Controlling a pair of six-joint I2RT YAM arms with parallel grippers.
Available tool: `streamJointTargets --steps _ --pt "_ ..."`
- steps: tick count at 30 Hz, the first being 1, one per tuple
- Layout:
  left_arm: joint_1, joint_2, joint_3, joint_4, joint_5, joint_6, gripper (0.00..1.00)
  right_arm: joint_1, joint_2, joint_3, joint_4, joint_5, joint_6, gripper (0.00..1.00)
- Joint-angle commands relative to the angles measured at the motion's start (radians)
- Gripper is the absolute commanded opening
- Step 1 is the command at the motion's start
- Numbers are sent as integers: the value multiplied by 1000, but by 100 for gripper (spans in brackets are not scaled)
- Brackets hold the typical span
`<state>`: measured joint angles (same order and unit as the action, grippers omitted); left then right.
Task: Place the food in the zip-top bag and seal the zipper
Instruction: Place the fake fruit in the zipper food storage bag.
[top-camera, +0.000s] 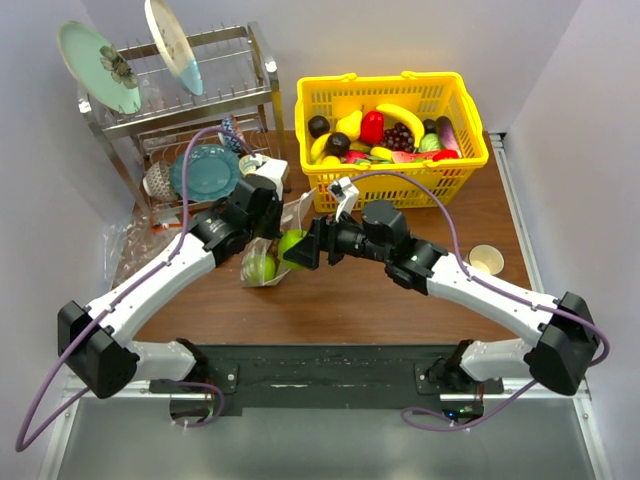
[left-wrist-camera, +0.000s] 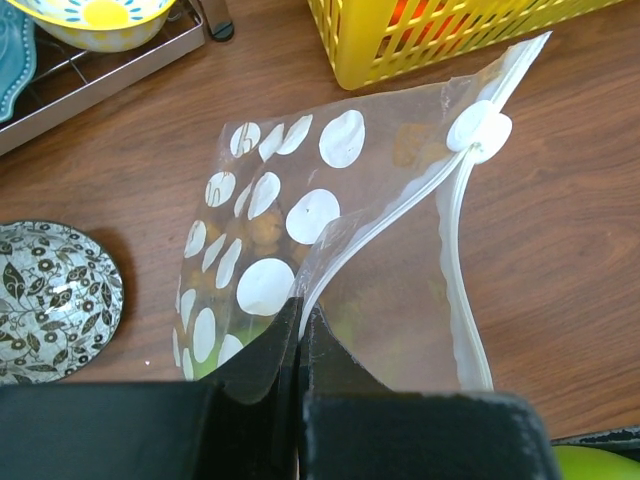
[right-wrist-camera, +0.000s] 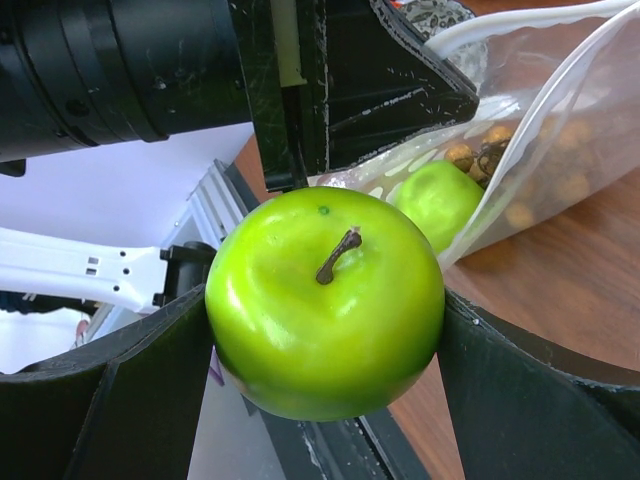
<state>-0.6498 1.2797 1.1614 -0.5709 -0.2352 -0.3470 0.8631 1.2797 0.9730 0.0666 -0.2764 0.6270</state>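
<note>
The zip-top bag is a clear pouch with white dots, lying on the brown table with its mouth open. Its white zipper carries a slider. My left gripper is shut on the bag's upper mouth edge and holds it lifted. Inside the bag lie one green apple and tan-brown balls. My right gripper is shut on a second green apple, stem towards the camera, right at the bag's mouth. In the top view this apple sits beside the bag.
A yellow basket of toy food stands behind the bag. A dish rack with plates stands at the back left. A patterned bowl lies left of the bag. A small cup sits at the right.
</note>
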Motion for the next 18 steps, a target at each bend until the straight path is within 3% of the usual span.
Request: streamJointTargets --steps 1,10,18 --pt "-27 -63 87 51 123 -76 0 7 27 -26 27 123 8 57" --pt "-14 -46 130 31 158 -87 0 8 -94 -149 136 172 5 57" --pt "-13 -45 121 62 229 -122 0 8 -62 -70 -19 266 14 58"
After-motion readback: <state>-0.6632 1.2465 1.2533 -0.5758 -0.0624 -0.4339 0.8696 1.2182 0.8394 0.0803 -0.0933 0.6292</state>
